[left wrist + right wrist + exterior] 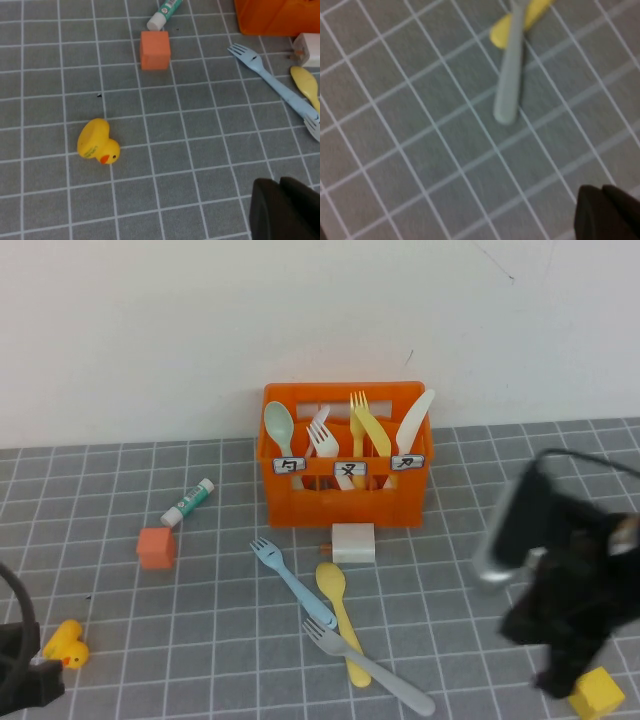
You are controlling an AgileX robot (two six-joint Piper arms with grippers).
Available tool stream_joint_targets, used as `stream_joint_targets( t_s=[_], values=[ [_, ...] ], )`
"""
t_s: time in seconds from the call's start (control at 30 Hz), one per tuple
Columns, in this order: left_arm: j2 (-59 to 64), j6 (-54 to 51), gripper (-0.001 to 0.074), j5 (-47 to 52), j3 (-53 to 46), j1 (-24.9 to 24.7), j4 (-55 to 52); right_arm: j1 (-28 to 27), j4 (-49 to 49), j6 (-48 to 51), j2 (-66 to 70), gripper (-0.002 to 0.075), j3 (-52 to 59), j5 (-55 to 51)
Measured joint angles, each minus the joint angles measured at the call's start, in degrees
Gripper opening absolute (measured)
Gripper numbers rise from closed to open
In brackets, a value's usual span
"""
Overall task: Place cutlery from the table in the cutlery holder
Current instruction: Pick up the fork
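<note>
The orange cutlery holder (340,490) stands at the back of the grey gridded table (200,620). In front of it lie the light-blue fork (290,580), the yellow spoon (340,615) and the long grey fork (372,667), overlapping. My right gripper (555,680) hovers to the right of them, shut and empty. Its wrist view shows the grey fork's handle (509,75) across the yellow spoon's handle (520,20), apart from the gripper (601,189). My left gripper (277,182) is shut and empty at the front left. Its view shows the blue fork (272,82) and spoon (306,85).
The holder holds a mint spoon (279,425), a white fork (322,437), a yellow fork (358,415) and a white knife (415,420). A white block (353,542), orange cube (156,547), glue stick (188,502), rubber duck (65,645) and yellow cube (598,695) lie around.
</note>
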State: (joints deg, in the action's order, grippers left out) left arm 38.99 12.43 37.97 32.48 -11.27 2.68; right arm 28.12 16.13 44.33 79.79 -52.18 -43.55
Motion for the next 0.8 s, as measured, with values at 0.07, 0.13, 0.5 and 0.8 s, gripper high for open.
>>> stream_joint_targets(
  t_s=[0.07, 0.13, 0.5, 0.8],
  values=[
    [0.0, 0.0, 0.0, 0.0, 0.0, 0.0, 0.0, 4.5, -1.3, -1.4, 4.3, -0.0001, -2.1, 2.3],
    [0.0, 0.0, 0.0, 0.0, 0.0, 0.0, 0.0, 8.0, -1.9, -2.2, 8.7, -0.0001, -4.3, 4.8],
    [0.1, 0.0, 0.0, -0.2, -3.3, 0.0, 0.2, 12.2, -0.9, 3.8, 25.2, 0.0058, -13.6, 9.2],
    [0.1, 0.0, -0.0001, -1.5, -3.3, 0.0, 1.2, 12.2, 2.3, 7.7, 31.7, 0.0495, -15.9, 10.9]
  ],
)
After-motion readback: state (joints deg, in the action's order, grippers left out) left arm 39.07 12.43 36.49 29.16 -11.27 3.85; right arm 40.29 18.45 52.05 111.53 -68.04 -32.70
